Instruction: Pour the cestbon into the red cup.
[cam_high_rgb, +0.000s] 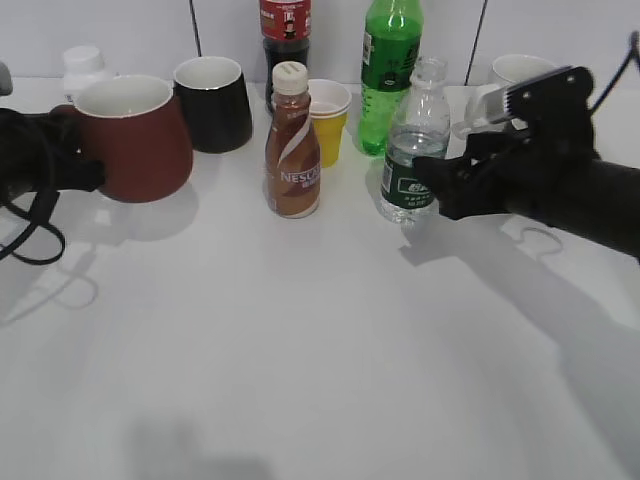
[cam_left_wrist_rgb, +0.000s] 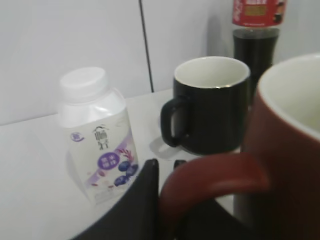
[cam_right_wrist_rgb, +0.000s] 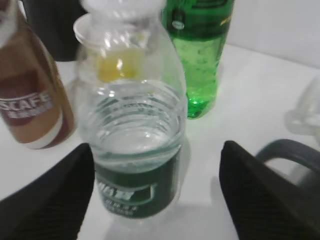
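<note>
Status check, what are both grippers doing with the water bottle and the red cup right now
Left gripper on red cup handle. Right gripper open, straddling the cestbon, not clamped. Nescafe bottle stands between bottle and cup.

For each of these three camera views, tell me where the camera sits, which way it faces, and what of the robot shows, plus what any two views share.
Exterior view: sits in front of the table, looking down at a slant toward the back wall; both arms show, left tool at the red cup, right tool at the water bottle.
Left wrist view: on the left arm, facing the red cup's handle; a dark finger shows.
Right wrist view: on the right arm, facing the water bottle; open fingers flank it.
Shared: exterior and right wrist views both show the green soda bottle.
</note>
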